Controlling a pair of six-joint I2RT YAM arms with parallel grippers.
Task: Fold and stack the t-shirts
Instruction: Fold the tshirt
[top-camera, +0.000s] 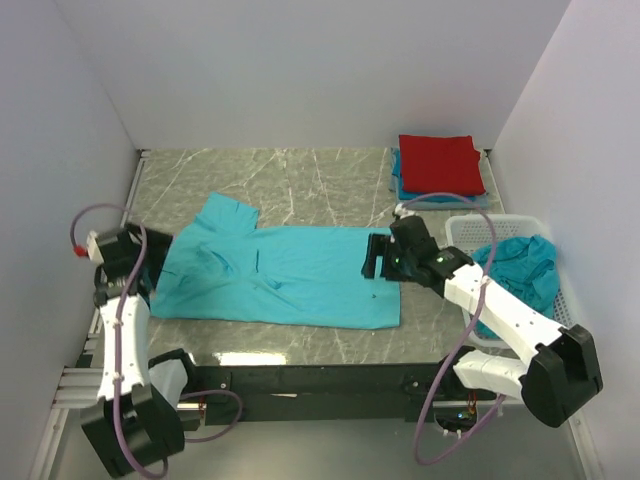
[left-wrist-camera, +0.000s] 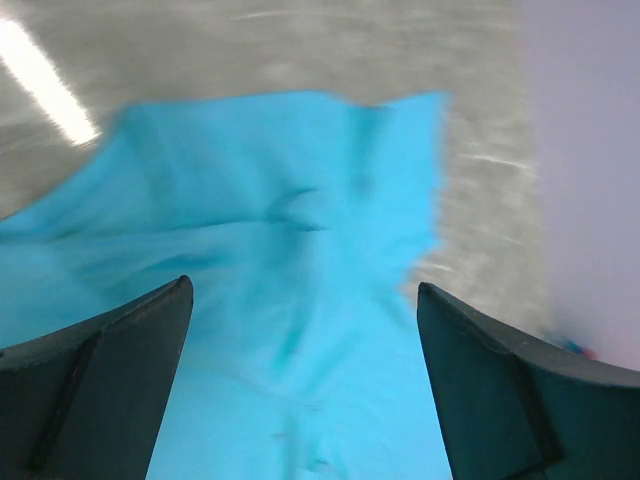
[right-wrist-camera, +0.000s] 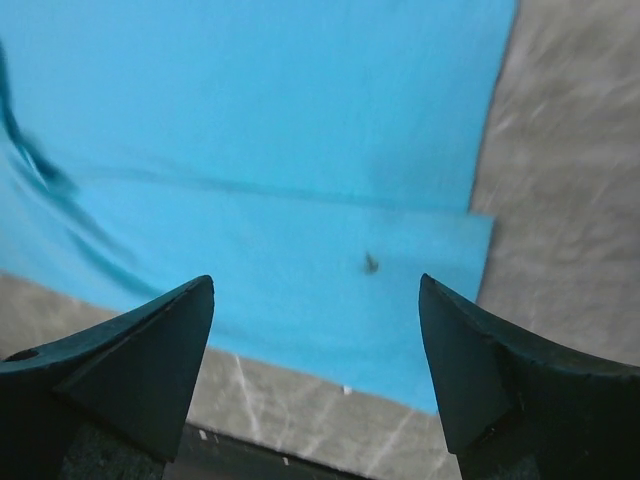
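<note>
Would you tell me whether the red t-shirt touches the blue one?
Touching: the top view shows the red t-shirt lying on the blue t-shirt, whose edge peeks out.

From above, the left gripper (top-camera: 155, 255) covers the left end of the spread turquoise t-shirt (top-camera: 290, 275), and the right gripper (top-camera: 375, 257) hides part of its right edge. A blue t-shirt (top-camera: 398, 188) shows only as an edge under the red t-shirt (top-camera: 438, 163). Both wrist views are blurred. A small dark speck (right-wrist-camera: 371, 262) on the cloth, perhaps a loose thread, cannot be identified.
</note>
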